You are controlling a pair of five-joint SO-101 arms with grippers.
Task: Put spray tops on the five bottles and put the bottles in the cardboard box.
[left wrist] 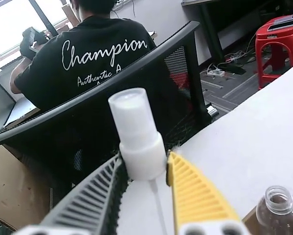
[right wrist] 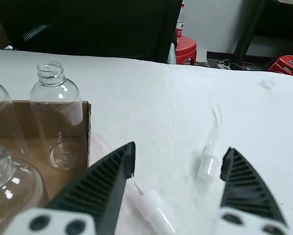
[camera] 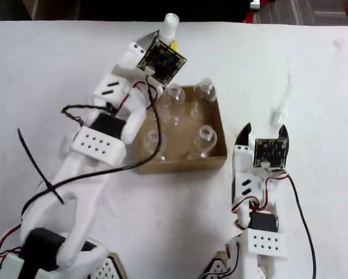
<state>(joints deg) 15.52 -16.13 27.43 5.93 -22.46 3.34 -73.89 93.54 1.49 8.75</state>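
Note:
A cardboard box (camera: 217, 156) sits mid-table with several clear, capless bottles (camera: 204, 139) standing in it. My left gripper (camera: 165, 39) hovers just past the box's far edge, shut on a white spray top (camera: 170, 24). In the left wrist view the spray top (left wrist: 136, 132) stands upright between the grey and yellow fingers (left wrist: 200, 196) of that gripper (left wrist: 144, 161), its tube hanging down. My right gripper (camera: 265, 129) rests open to the right of the box. A loose spray top (right wrist: 208, 164) lies between its fingers, and another spray top (right wrist: 153, 208) lies closer to the right gripper (right wrist: 180, 152).
A white cloth (camera: 313, 70) covers the table. A bottle's open neck (left wrist: 278, 203) is near my left gripper. The nearest bottle (right wrist: 56, 112) stands against the box wall (right wrist: 85, 115). A black chair (left wrist: 136, 73) stands beyond the table's far edge.

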